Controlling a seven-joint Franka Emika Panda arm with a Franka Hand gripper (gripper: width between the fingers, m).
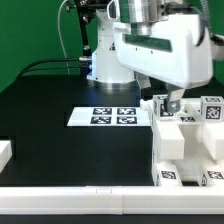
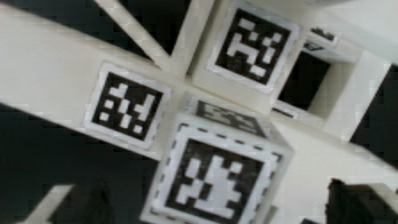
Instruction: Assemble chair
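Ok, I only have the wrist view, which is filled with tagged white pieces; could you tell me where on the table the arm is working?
Observer: The gripper hangs over the chair parts, which are clustered at the exterior view's right edge of the black table.
Operator: Thank you. Is anything else lying nearby?
Observer: The marker board lies flat just to the exterior view's left of those parts.
Operator: Are there any pieces farther off?
Observer: One white piece shows at the exterior view's far left edge, cut off by the frame.
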